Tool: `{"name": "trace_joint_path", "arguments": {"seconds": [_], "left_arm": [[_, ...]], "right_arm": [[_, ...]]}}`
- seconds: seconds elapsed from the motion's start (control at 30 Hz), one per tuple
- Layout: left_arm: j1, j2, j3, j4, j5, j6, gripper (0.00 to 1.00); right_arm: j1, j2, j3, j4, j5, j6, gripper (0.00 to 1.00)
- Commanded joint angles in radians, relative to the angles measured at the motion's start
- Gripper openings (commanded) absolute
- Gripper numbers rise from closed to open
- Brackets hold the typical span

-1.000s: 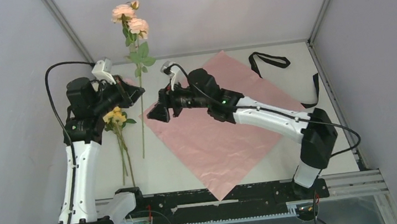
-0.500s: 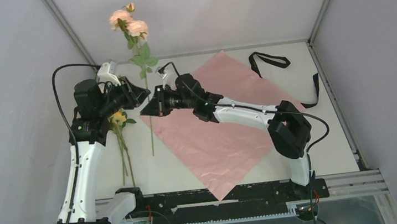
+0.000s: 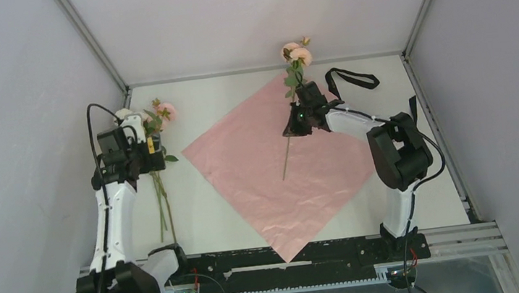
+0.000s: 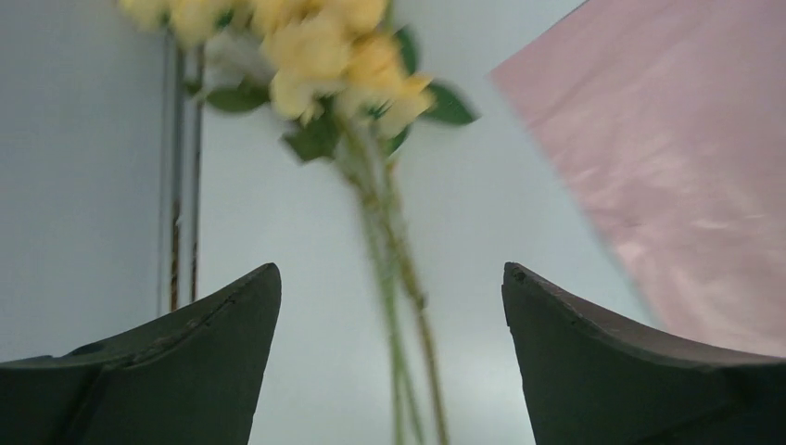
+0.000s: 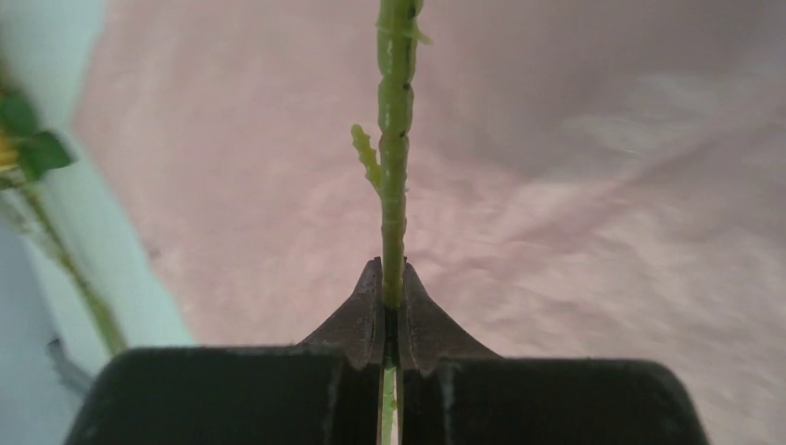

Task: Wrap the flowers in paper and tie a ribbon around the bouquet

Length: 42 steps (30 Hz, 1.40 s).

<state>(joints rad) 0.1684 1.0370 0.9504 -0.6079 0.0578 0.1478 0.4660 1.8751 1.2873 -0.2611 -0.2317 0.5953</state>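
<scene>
We see the right gripper (image 5: pixel 389 298) closed tight on a thin green flower stem (image 5: pixel 395 139). In the right wrist view the two fingertips pinch it between them, and the stem runs straight on past them over the paper (image 5: pixel 602 232).

From above, the right gripper (image 3: pixel 296 122) has the stem at about its middle. The pink blooms (image 3: pixel 298 53) stand on the far side of the gripper, beyond the paper's far corner. The bare lower end (image 3: pixel 285 171) slants back toward us over the middle of the sheet. We cannot tell whether that end touches the paper.

The left gripper (image 4: pixel 390 271) is spread wide and holds nothing. Its two dark fingers (image 4: pixel 213 324) stand well apart at the bottom of the left wrist view. Ahead of them, the yellow flowers (image 4: pixel 324 56) lie on the table with their stems (image 4: pixel 400 278) running down between the fingers, touching neither. This view is blurred.

From above, the left gripper (image 3: pixel 149 147) hangs over that bunch at the left side of the table (image 3: pixel 213 217). A pink bloom (image 3: pixel 165 111) lies just beyond it, and the green stems (image 3: pixel 161 208) trail toward the near edge.

The paper (image 3: pixel 268 182) lies flat, pink face up, set as a diamond in the middle of the table, just right of those stems and apart from them. The ribbon (image 3: pixel 351 76) lies looped at the far right corner, beside the paper's edge.
</scene>
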Motion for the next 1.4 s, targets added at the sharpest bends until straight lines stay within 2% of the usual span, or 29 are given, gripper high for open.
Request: {"name": "trace_joint_path", "arguments": {"seconds": [0.0, 0.17, 0.27, 0.3, 0.37, 0.4, 0.5, 0.83, 1.37], "left_arm": [[0.115, 0.064, -0.076, 0.023, -0.114, 0.138, 0.91], [0.147, 0.123, -0.131, 0.069, -0.151, 0.163, 0.88], [0.146, 0.140, -0.139, 0.077, -0.146, 0.158, 0.88], [0.145, 0.145, -0.139, 0.080, -0.149, 0.154, 0.88], [0.146, 0.159, -0.141, 0.089, -0.162, 0.146, 0.86], [0.146, 0.167, -0.143, 0.095, -0.171, 0.141, 0.85], [0.146, 0.184, -0.148, 0.114, -0.178, 0.123, 0.78], [0.146, 0.312, -0.115, 0.196, -0.126, 0.076, 0.46], [0.170, 0.537, -0.024, 0.210, -0.066, 0.062, 0.41]], "right_arm": [[-0.018, 0.031, 0.004, -0.125, 0.105, -0.106, 0.00], [-0.037, 0.065, 0.030, -0.158, 0.125, -0.140, 0.00], [-0.028, 0.092, 0.074, -0.215, 0.133, -0.164, 0.05], [-0.027, 0.098, 0.089, -0.236, 0.132, -0.169, 0.11], [-0.024, 0.097, 0.103, -0.270, 0.164, -0.179, 0.35], [-0.022, 0.089, 0.109, -0.289, 0.184, -0.184, 0.41], [-0.011, 0.030, 0.112, -0.326, 0.216, -0.208, 0.49], [0.076, -0.163, 0.111, -0.430, 0.232, -0.234, 0.51], [0.131, -0.313, 0.106, -0.508, 0.378, -0.189, 0.51]]}}
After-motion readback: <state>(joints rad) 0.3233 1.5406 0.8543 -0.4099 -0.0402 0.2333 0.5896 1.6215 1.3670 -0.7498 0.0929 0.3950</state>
